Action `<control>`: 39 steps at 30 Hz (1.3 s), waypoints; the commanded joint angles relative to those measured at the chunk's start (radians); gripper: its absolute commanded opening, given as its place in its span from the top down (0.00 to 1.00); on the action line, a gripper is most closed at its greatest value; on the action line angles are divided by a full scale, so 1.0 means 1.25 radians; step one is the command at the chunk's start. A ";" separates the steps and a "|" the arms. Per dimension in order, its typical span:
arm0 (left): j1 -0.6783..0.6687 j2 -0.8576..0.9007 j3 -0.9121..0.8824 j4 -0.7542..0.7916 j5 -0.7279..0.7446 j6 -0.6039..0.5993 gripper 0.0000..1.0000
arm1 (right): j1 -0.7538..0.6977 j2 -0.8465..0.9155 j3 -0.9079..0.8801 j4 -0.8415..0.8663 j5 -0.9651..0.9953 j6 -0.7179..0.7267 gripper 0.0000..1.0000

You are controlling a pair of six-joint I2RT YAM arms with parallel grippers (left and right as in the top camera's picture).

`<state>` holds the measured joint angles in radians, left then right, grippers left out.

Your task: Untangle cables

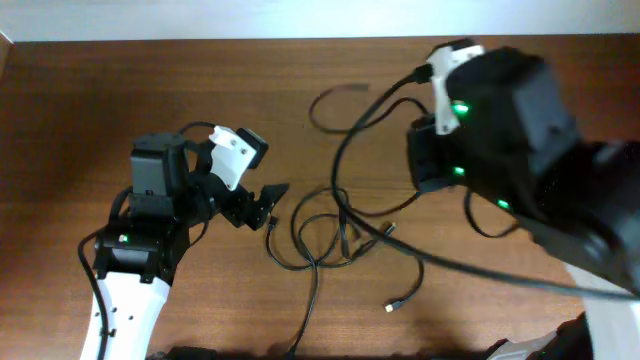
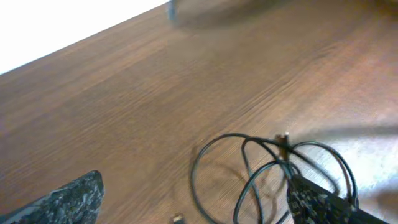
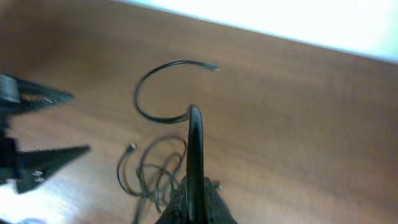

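Thin black cables point(image 1: 322, 238) lie in a loose tangle of loops on the wooden table, with one plug end point(image 1: 392, 307) at the front. My left gripper point(image 1: 268, 206) is open just left of the tangle. In the left wrist view its fingers point(image 2: 199, 208) straddle bare wood, cable loops point(image 2: 273, 168) and a small plug point(image 2: 177, 218). My right gripper point(image 3: 193, 202) is raised and shut on one black cable point(image 3: 194, 134). That cable rises from the jaws and curls away to a free end point(image 3: 214, 67). The same curl shows in the overhead view point(image 1: 330, 100).
The right arm point(image 1: 500, 120) is lifted close to the overhead camera and hides much of the table's right side. The left arm's base point(image 1: 140, 260) is at the front left. A pale wall edge point(image 1: 300, 20) borders the table's far side.
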<state>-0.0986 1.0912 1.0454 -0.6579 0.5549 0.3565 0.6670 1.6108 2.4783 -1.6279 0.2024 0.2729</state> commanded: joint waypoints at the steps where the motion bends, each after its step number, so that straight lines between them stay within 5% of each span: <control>1: 0.000 -0.005 0.002 -0.006 0.063 -0.003 0.08 | -0.001 0.006 0.090 -0.009 0.098 -0.026 0.96; 4: 0.000 -0.005 0.002 -0.008 0.063 -0.003 0.08 | -0.001 -0.006 0.117 0.014 0.459 0.000 0.96; 7: 0.000 -0.005 0.002 -0.008 0.063 -0.003 0.10 | -0.061 0.001 0.116 0.028 0.598 -0.002 0.96; 10: 0.000 -0.005 0.002 -0.008 0.062 -0.003 0.11 | -0.257 0.026 0.114 0.038 0.421 -0.003 0.96; 12: 0.000 -0.005 0.002 -0.013 0.060 -0.003 0.12 | -0.504 0.069 0.114 0.051 0.186 -0.034 0.96; 16: 0.000 -0.005 0.002 -0.033 0.059 -0.001 0.13 | -0.822 0.176 0.110 0.116 -0.204 -0.114 0.96; 20: 0.000 -0.005 0.002 -0.064 0.059 0.013 0.14 | -1.025 0.345 0.110 0.147 -0.372 -0.107 0.96; 25: 0.000 -0.005 0.002 -0.099 0.060 0.013 0.16 | -1.176 0.520 0.110 0.093 -0.379 -0.050 0.96; 32: 0.000 -0.005 0.002 -0.111 0.060 0.012 0.16 | -1.347 0.576 -0.029 0.052 -0.306 0.065 0.96; 33: 0.000 -0.005 0.002 -0.110 0.060 0.013 0.16 | -1.353 0.576 -0.051 0.057 -0.347 0.063 0.77; 34: 0.000 -0.005 0.002 -0.111 0.060 0.013 0.16 | -1.350 0.576 -0.053 0.057 -0.416 0.013 0.28; 35: 0.000 -0.005 0.002 -0.112 0.060 0.013 0.26 | -1.339 0.576 -0.053 0.054 -0.456 -0.014 0.07; 39: 0.000 -0.005 0.002 -0.113 0.060 0.013 0.25 | -1.303 0.576 -0.053 0.014 -0.436 -0.024 0.01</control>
<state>-0.0986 1.0904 1.0454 -0.7979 0.6151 0.3626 -0.9833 2.3333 2.4145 -1.5944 -0.3168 0.2646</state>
